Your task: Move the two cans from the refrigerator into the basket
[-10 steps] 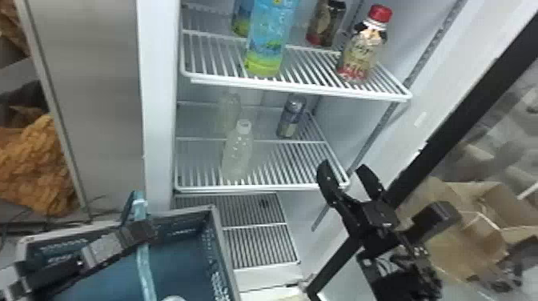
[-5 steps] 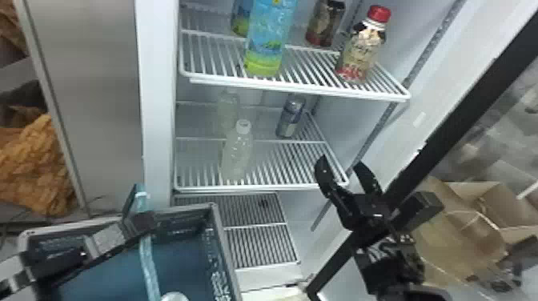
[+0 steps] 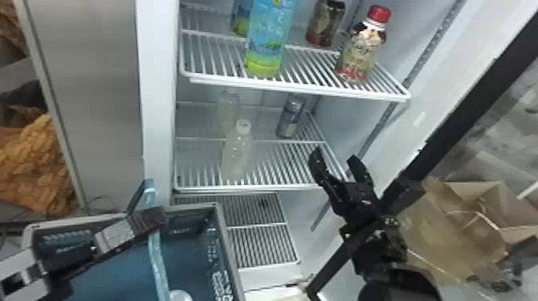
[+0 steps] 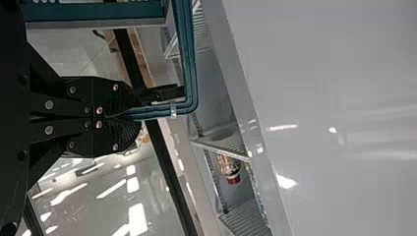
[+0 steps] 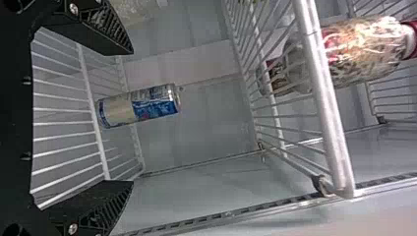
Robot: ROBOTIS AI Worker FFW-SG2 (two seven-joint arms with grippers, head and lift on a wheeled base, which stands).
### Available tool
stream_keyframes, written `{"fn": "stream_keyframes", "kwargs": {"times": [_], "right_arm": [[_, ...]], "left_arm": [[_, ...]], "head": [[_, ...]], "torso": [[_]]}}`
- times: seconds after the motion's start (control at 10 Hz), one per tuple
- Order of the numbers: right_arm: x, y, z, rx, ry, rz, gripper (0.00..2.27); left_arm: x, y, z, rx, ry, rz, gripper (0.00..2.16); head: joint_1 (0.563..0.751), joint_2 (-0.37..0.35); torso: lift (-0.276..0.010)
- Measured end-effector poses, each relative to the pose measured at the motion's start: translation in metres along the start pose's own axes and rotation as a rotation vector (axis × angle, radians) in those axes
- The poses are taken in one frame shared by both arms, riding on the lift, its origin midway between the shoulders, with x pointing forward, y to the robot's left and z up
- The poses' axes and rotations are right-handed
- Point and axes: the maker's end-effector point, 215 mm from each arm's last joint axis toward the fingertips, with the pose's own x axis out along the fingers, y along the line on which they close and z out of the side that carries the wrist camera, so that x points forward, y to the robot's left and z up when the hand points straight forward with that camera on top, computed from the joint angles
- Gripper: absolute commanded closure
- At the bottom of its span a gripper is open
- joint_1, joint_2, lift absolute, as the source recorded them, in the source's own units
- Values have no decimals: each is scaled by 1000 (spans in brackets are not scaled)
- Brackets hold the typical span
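Basket [image 3: 227, 248] at near left, beside the refrigerator [image 3: 158, 100]. Pale round item [image 3: 181, 295] inside, partly cut off; type uncertain. Left gripper [image 4: 134, 116] closed on the basket handle [image 3: 155, 252]; both slightly nearer the refrigerator than a second ago. Right gripper [image 3: 334, 155] by the front right of the lower shelf [image 3: 256, 188]: fingers wide apart, nothing between. Change: slight advance of the right gripper toward the shelf interior, opening about the same. Meaning for the task: approach under way, grasp not begun. Clear bottle [image 3: 236, 154] upright near the shelf front, left of the approach path. Blue-silver can [image 3: 290, 116] upright farther back, beyond the open fingers. Next step, by judgement: advance inward, straddle the can, then close. Risk: contact with the clear bottle or the upper shelf [image 3: 296, 91]. Dark can [image 3: 325, 24] on that upper shelf, toward the back; probably second in order.
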Motion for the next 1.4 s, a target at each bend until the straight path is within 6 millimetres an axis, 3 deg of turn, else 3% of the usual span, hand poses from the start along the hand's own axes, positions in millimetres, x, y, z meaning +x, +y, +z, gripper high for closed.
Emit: {"fn": "stream_keyframes", "kwargs": {"times": [0.9, 1.4], "right_arm": [[80, 13, -25, -33, 42, -16, 102], [106, 21, -41, -31, 75, -50, 98]], "left_arm": [[10, -3, -1, -12, 13, -28, 1210], [12, -2, -2, -16, 15, -31, 1210]], "head": [[695, -331], [695, -312]], "torso": [[-219], [-219]]}}
